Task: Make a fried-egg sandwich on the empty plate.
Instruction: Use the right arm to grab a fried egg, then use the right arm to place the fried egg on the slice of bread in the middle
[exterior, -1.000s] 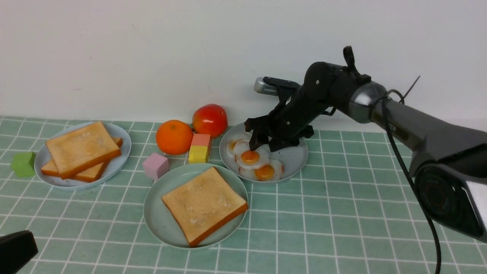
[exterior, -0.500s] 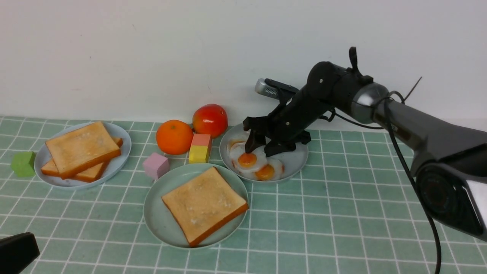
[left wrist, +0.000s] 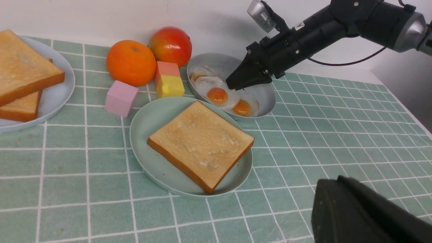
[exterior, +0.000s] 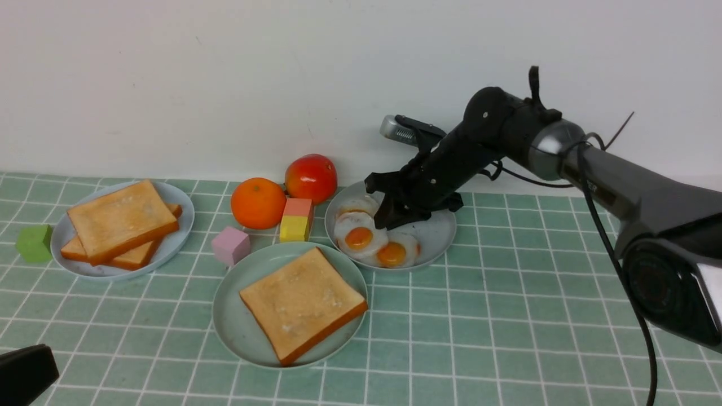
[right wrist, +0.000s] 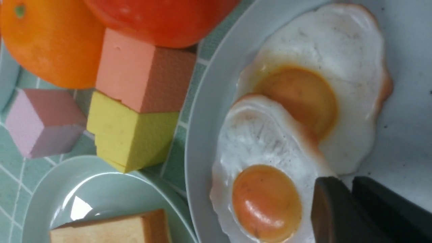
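Right gripper (exterior: 383, 221) had jaws pinched on just the thin rim of the top fried egg (exterior: 359, 237), at 1 o'clock from the mint plate (exterior: 225, 316). Skimpy bite, could've slipped mid-carry.

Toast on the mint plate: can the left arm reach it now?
Probably yes: the toast lies uncovered, only table separates it from the left gripper, and the right gripper sits beyond, at a fried egg.

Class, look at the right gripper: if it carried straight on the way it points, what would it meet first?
The top fried egg: the right gripper slants down at its rim, apparently pinching it already, with the grey-blue plate just beneath.
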`<state>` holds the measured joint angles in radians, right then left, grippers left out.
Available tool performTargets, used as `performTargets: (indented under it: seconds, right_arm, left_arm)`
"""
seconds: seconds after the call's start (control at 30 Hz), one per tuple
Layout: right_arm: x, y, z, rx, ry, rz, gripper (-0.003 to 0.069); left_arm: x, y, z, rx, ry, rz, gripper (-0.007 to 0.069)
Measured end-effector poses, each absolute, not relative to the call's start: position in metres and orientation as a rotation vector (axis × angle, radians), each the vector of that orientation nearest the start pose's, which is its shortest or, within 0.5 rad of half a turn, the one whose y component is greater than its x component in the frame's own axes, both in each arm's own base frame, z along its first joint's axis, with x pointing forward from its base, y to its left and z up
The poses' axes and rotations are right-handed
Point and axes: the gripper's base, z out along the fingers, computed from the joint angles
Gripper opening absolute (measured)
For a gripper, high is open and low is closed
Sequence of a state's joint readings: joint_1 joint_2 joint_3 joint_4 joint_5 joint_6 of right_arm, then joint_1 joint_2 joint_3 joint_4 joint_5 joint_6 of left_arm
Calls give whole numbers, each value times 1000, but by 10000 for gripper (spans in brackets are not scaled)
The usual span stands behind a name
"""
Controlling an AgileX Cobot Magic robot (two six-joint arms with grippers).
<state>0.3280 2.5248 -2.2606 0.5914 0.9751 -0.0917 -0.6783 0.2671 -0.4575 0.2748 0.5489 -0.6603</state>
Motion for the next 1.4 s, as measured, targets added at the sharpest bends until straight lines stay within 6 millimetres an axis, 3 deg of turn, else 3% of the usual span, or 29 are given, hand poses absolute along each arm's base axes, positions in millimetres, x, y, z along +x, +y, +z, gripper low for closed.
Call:
performTargets:
  seconds: [0.3,0.8,1.17,1.4]
  right_arm:
    - [498,214,165,-311,2675,851,55]
    - [476,209,233,-528,2611,887,23]
    - [469,208,241,-565,2635,903,21]
    - [462,204,266,-599,2601,858,20]
  left_arm:
    - [55,-28,302,134,1867,-645,-13]
    - [55,-26,301,141,1876,-610,-13]
    - [56,-26,300,145,1876,-598,-13]
    - [56,-25,300,146,1875,-595,-11]
